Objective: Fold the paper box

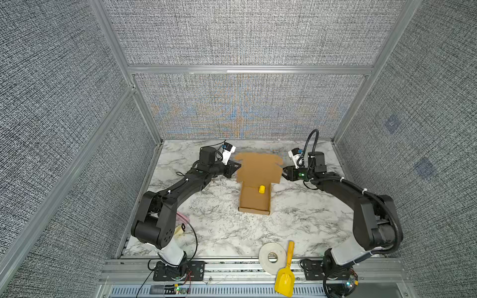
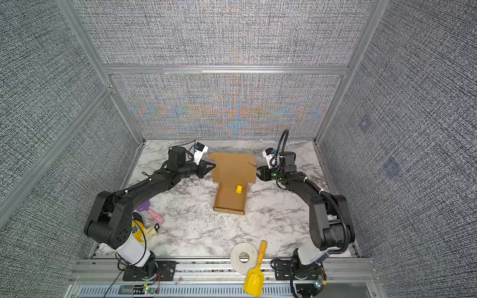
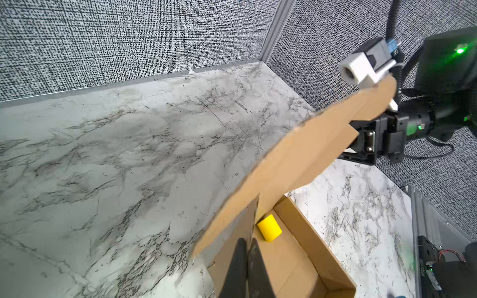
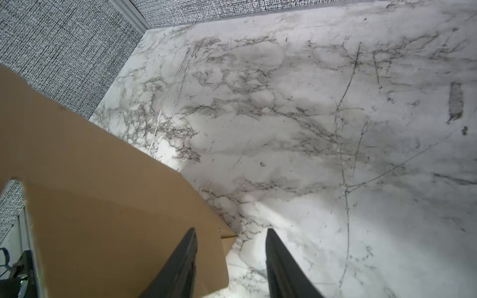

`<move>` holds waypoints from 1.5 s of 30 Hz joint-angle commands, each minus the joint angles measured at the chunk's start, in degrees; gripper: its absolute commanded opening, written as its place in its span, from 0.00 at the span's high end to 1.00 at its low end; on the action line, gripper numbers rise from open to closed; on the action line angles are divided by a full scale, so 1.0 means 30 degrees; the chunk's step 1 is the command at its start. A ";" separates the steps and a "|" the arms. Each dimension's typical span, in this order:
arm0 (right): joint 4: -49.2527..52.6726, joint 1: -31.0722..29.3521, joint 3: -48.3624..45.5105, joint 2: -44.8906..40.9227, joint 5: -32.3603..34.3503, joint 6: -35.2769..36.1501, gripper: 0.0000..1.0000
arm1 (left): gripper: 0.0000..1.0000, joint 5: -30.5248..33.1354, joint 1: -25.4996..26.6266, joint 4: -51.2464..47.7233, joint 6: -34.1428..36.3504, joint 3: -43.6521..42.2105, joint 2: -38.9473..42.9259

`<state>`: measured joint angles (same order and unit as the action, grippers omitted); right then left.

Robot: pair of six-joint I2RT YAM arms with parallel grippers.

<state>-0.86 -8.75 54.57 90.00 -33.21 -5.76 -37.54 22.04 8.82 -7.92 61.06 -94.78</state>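
Lid closing: left gripper [image 3: 247,241] pinched shut, apparently on the paper box [image 1: 254,203] lid flap. Right gripper [image 4: 231,231] straddles the opposite corner, unclosed. Next, clamp and lower together.

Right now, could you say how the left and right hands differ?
The left hand is shut, pinching a flap of the paper box; the right hand is open, a lid corner between its fingers. The left hand is at the lid's left edge, the right hand at its right. Both are at the raised lid.
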 commanded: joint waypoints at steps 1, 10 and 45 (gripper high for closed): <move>-0.1140 -0.0585 -0.1082 -0.0845 0.0427 -0.0519 0.55 | 0.95 -0.0114 0.0078 0.0394 0.0017 -0.0099 0.0283; -0.1673 -0.2202 -0.3426 -0.3286 0.2391 -0.1767 0.56 | 0.93 0.0112 0.0294 0.0862 0.0031 -0.0386 0.0309; -0.2508 -0.6044 -0.8942 -0.9419 0.5499 -0.4181 0.55 | 0.91 0.0384 0.0815 0.1629 -0.1106 -0.0734 -0.0170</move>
<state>-7.42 -26.22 27.88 61.91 -17.87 -17.17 -36.47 24.40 13.61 -10.11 59.40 -95.57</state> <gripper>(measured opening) 0.449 0.086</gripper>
